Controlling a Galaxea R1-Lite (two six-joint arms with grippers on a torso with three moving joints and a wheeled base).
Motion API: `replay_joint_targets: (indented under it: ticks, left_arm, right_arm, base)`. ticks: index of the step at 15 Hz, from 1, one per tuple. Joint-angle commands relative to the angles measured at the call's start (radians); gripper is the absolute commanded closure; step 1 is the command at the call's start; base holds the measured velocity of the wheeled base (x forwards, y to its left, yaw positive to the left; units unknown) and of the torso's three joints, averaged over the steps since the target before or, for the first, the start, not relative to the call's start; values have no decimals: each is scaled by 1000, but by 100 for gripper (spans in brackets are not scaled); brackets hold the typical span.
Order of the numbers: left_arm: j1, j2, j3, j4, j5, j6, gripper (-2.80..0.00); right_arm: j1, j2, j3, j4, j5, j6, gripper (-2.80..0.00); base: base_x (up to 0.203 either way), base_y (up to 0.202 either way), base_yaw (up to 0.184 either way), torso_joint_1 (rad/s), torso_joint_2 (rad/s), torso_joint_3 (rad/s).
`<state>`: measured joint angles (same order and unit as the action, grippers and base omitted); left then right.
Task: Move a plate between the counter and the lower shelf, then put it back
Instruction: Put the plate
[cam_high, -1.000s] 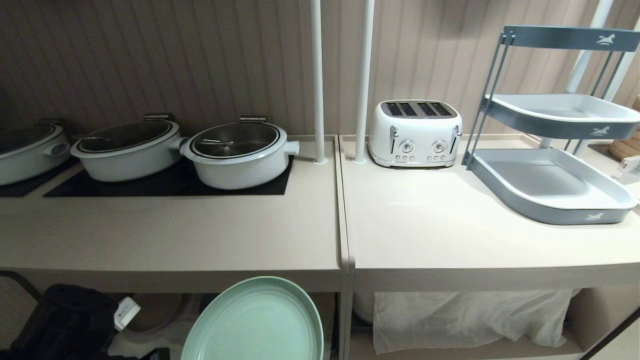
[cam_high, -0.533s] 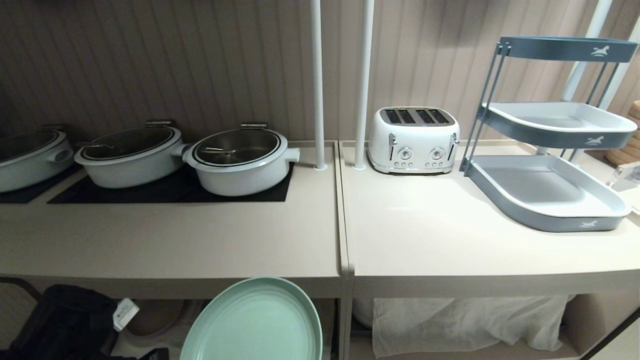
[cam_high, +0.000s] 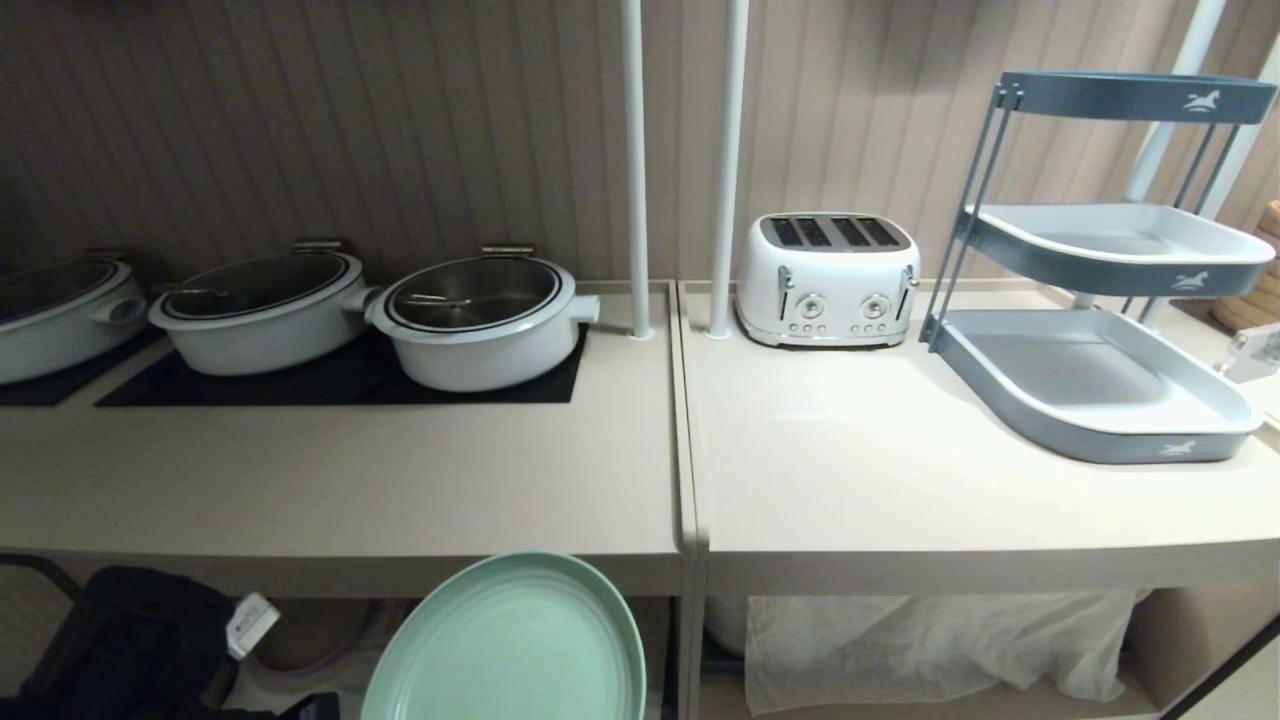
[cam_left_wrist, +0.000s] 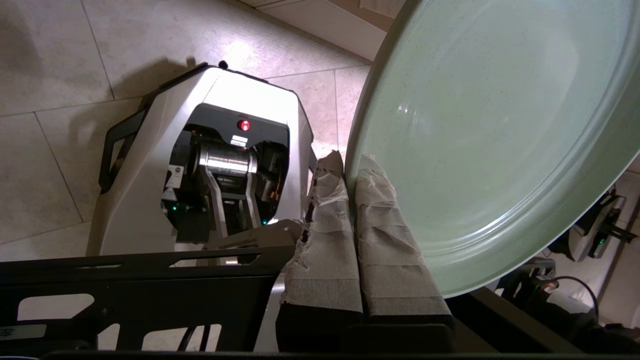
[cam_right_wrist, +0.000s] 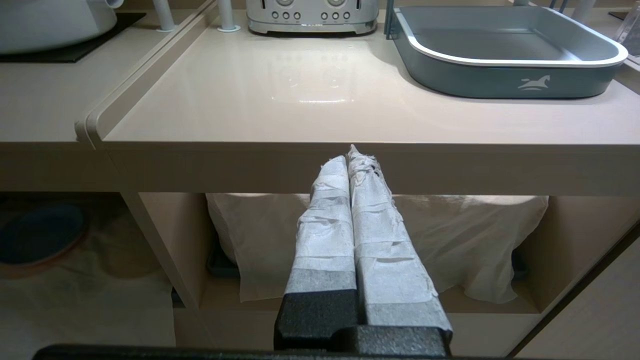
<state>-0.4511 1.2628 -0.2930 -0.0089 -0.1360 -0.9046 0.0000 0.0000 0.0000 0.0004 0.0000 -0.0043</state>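
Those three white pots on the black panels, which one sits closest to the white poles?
The rightmost white pot, the one nearest the poles. The middle pot sits to its left and the third pot is cut off at the picture's left edge.

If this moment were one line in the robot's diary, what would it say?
left gripper: shut on plate rim | plate: in front of counter edge, below its top | right gripper: shut, empty

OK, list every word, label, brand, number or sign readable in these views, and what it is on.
No readable text anywhere.
Tiered tray rack: white horse emblems on its rims, no lettering.
Toaster: dials and buttons, markings too small to read.
White tag beside the plate: print too small to read.
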Motion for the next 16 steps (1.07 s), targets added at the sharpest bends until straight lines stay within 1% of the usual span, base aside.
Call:
replay_joint_targets:
  ticks: [1,16]
  left_arm:
    - [0,0,-2,-1,0,-5,0]
    - [2,-6,-14,-17,1,-3,0]
  right_arm:
    - [0,0,0,0,0,0,0]
    - [0,0,0,0,0,0,0]
  base:
    - [0,0,0,0,0,0]
    - [0,0,0,0,0,0]
